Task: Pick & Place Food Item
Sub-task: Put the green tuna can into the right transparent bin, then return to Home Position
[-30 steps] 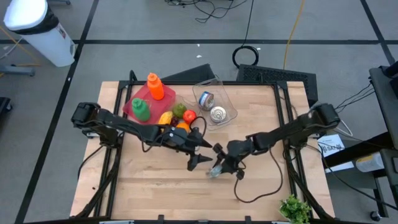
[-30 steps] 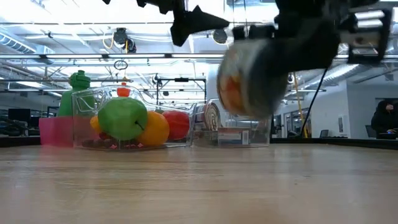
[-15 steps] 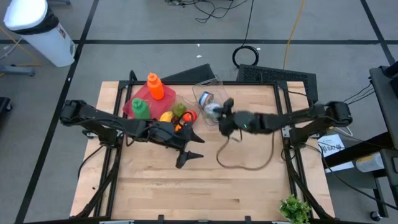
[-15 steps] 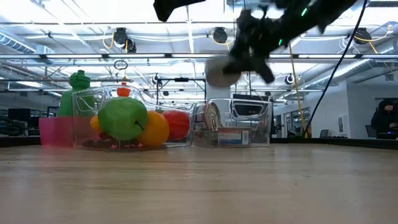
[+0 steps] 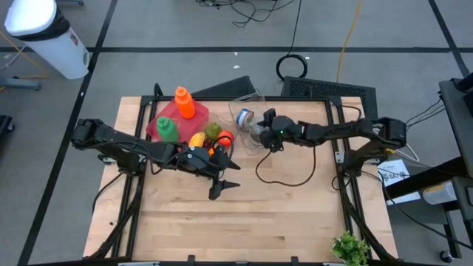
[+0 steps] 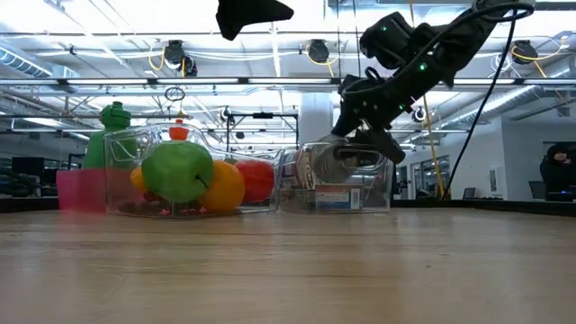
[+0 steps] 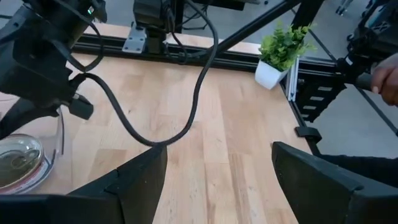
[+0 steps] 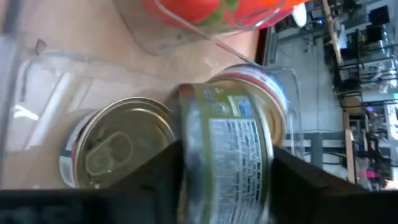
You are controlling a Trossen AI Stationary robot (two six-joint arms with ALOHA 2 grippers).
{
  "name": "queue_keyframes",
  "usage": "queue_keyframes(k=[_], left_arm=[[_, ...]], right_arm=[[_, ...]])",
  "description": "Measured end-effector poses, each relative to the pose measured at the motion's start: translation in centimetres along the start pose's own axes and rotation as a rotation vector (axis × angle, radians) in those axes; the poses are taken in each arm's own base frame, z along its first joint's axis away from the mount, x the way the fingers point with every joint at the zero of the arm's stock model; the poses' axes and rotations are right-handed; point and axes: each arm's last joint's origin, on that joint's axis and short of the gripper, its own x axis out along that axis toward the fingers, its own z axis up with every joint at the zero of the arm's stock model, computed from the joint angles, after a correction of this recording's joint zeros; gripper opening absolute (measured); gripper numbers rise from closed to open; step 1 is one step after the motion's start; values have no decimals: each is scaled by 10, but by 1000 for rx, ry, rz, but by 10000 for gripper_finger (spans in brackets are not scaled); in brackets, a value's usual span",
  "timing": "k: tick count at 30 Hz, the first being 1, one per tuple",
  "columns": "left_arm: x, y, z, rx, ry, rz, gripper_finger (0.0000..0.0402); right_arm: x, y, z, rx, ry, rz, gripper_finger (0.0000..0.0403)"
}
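While hanging over the clear bin [image 5: 276,127] at the far middle of the table, pinches a green-labelled can [image 8: 233,144] on its side between both fingers: right gripper [image 5: 259,133]. Reaches in from the right edge of the table, arm stretched low, cable looping onto the wood beneath. Can held just above the bin's floor, inside the walls. Cannot tell whether it touches the bottom.

Beside it in the same bin: a second can [image 8: 118,149], lid facing up, and a third can [image 8: 264,87] just behind.

Left gripper [image 5: 224,186]: fingers spread wide, nothing between them, raised off the wood near the middle of the table, well apart from the bin.

Left of the clear bin, touching or nearly so: a second clear container [image 6: 121,171] with a green apple [image 6: 177,171], an orange [image 6: 227,186] and a red tomato [image 6: 256,180]. Farther left, a pink tray [image 5: 153,127] carrying a green bottle [image 5: 168,130] and an orange bottle [image 5: 184,103].

At the near right corner: a small potted plant [image 5: 350,247].
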Motion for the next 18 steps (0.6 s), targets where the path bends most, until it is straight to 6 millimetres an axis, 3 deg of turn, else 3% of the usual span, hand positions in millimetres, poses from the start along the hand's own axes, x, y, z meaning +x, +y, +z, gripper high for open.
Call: queue_keyframes(k=[4,7,13,18], left_arm=[[0,1,0,-1,-1,4,301],[0,3,1,-3,-2,9,301],[0,5,1,-7,-3,15,301],[-4,5,3,-30,-6,11,301]], right_arm=[[-2,-4,2,11,-6,-26,274],[-3,-4,4,11,-25,-27,311],[-3,-4,4,53,-26,-28,322],[-13,-3,18,227,-19,-134,309]])
